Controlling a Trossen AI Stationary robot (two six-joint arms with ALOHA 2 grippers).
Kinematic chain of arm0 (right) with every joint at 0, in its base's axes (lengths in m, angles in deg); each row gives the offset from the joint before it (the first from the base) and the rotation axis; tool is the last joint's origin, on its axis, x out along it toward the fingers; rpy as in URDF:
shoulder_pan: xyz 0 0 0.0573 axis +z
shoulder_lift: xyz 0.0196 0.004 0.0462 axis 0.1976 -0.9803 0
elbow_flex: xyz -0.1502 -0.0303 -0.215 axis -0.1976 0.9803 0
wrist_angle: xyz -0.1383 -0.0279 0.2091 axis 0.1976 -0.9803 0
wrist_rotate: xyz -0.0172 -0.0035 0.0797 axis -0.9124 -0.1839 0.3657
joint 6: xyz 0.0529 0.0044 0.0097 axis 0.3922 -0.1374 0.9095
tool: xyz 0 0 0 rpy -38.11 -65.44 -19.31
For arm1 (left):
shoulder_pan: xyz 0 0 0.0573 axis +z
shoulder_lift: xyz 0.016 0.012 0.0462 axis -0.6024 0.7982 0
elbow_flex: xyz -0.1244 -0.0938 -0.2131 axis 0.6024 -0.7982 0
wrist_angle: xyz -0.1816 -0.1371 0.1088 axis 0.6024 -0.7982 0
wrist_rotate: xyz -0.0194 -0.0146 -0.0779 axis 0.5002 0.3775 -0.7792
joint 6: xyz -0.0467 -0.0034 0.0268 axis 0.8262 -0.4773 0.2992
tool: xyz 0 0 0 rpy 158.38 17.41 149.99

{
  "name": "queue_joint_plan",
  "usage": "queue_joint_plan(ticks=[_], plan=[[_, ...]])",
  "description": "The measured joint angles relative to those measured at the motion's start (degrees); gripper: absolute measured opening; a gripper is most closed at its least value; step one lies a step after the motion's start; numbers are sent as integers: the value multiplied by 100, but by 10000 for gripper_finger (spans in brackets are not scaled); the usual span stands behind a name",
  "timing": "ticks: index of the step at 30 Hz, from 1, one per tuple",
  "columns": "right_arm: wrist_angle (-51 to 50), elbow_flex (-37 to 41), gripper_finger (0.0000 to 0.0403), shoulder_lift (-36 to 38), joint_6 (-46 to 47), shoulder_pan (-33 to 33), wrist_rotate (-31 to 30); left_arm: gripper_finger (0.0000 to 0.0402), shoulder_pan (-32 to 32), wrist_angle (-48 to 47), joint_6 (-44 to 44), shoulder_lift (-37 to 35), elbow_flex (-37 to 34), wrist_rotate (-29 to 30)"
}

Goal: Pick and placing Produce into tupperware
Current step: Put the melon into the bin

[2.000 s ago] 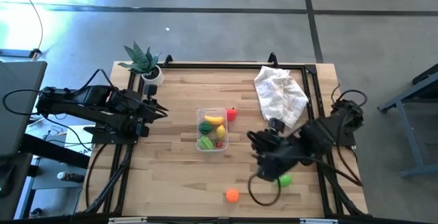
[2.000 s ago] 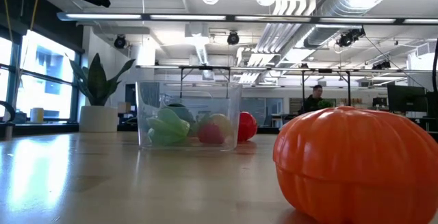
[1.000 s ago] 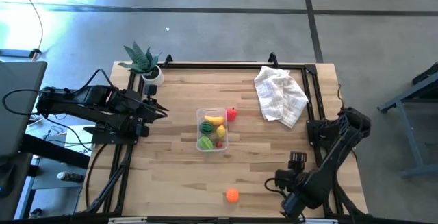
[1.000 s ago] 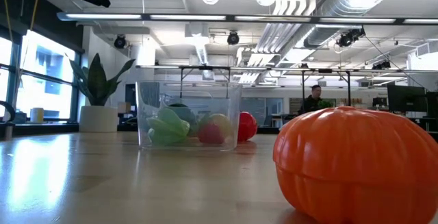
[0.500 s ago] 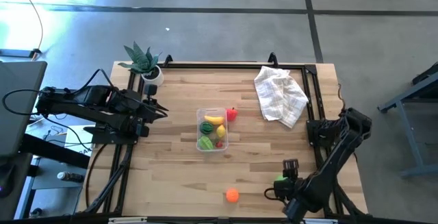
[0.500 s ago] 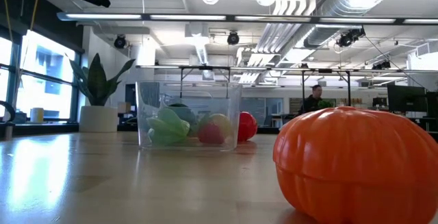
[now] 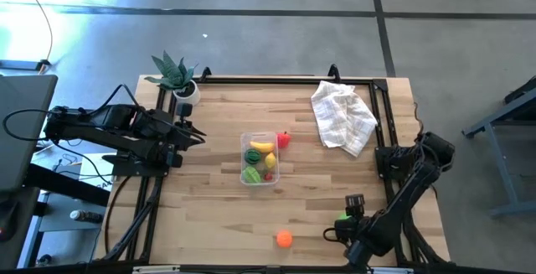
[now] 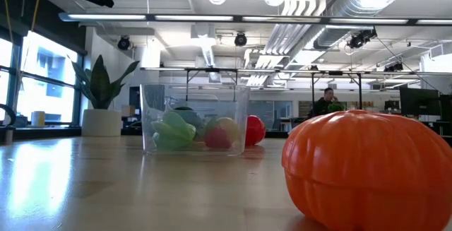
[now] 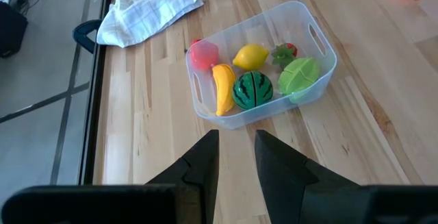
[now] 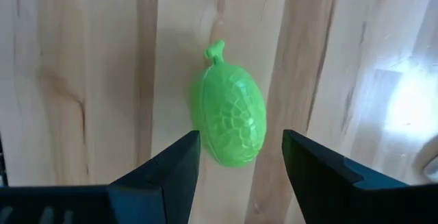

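Our right gripper [image 10: 236, 172] hangs over the near right part of the table [image 7: 209, 215], with its two fingers [image 10: 171, 172] standing apart, one on each side of a light green piece [image 10: 229, 122]. It has hold of nothing yet: in the right wrist view the green piece lies free on the wood between the jaws and neither pad touches it. In the high view we see only a small part of this piece [image 7: 342, 219], because the gripper covers the rest.

We judge that the risk sits in the closing. The piece is rounded and narrower at its stem end, so if we close while it is not in the middle, one finger may reach it first and push it, and it could roll away over the smooth boards. If we come down too little, the pads may catch only its upper curve and it can slip out when we lift.

The orange [image 7: 285, 239] pumpkin lies near, on the same front side, and a sideways sweep could knock it.

The tupperware [image 7: 260, 179] stands in the middle of the table, well apart from us, and already has the banana [image 9: 222, 97], the watermelon [image 9: 252, 90], the lemon [image 9: 251, 57] and another green piece [image 9: 299, 75] in it. Little room is left, so a careless drop may bounce off them and fall outside.

A red piece [image 7: 284, 139] lies just beside the tub.

Our left gripper [image 9: 236, 148] waits at the left side, fingers a little apart, holding nothing.
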Motion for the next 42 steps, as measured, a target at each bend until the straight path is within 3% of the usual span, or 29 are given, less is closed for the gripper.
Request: queue_joint_plan(ticks=[21,42], plan=[[302,236,199,0,-199,-192,168,85,0,0,0,1,0,0],[459,238,199,-2,357,-192,117,85,-1,0,0,-1,0,-2]])
